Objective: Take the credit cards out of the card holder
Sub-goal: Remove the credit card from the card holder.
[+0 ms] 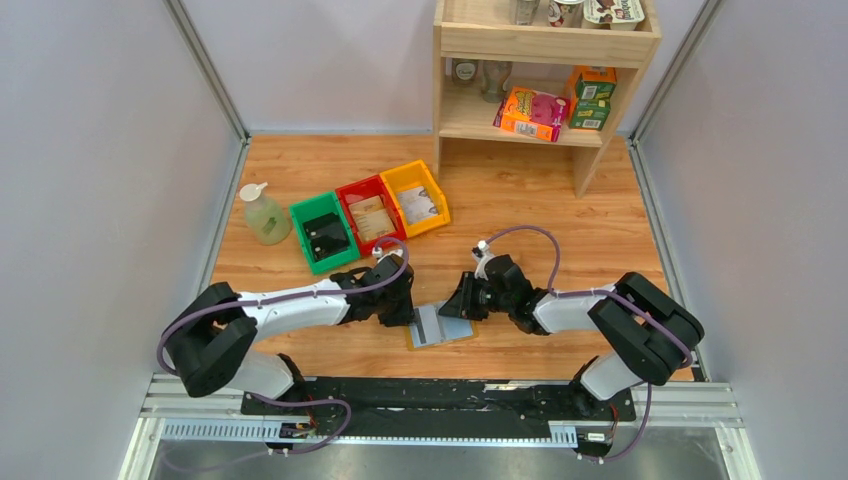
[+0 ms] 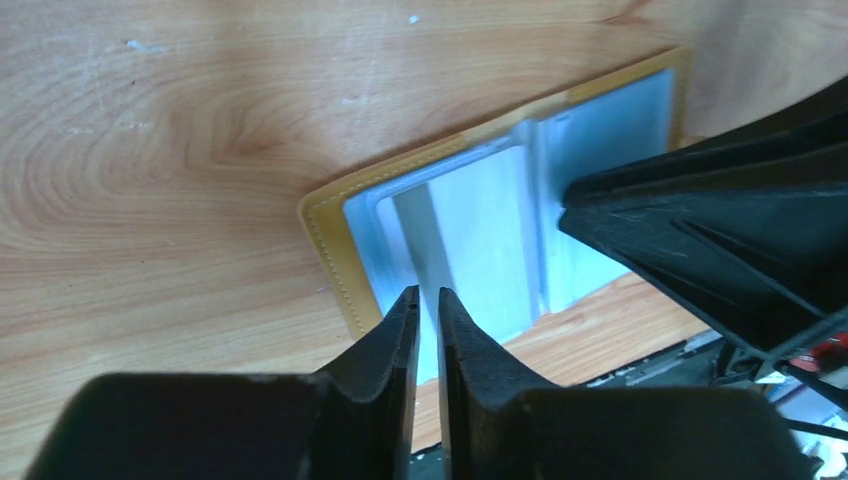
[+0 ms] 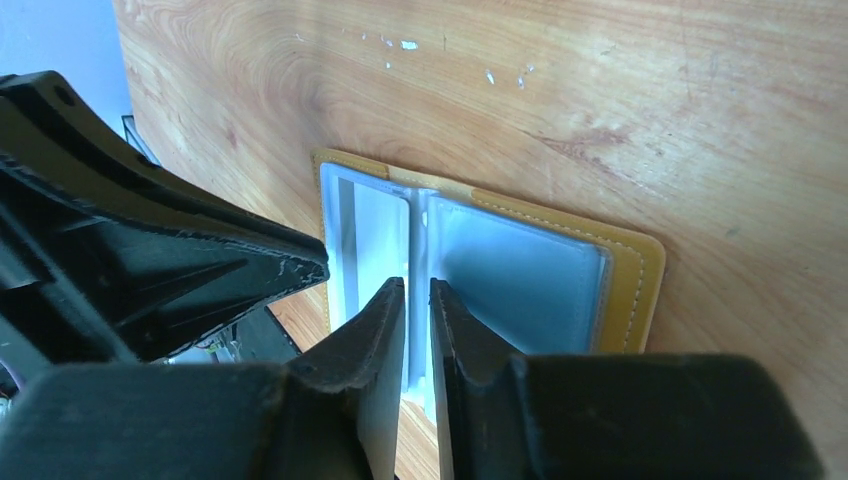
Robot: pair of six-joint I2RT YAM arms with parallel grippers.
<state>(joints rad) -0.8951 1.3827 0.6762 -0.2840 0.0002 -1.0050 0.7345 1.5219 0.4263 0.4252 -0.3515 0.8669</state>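
Tabletop shows wood grain between pale walls.

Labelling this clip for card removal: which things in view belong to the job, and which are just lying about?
Job: card holder, striped credit card in it, left hand, right hand.
Lying about: green bin, red bin, yellow bin, soap bottle, wooden shelf with grocery boxes.

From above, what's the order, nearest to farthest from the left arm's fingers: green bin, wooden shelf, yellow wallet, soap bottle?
1. Yellow wallet: at the left fingers, near edge.
2. Green bin: behind them.
3. Soap bottle: back left.
4. Wooden shelf: far back right.
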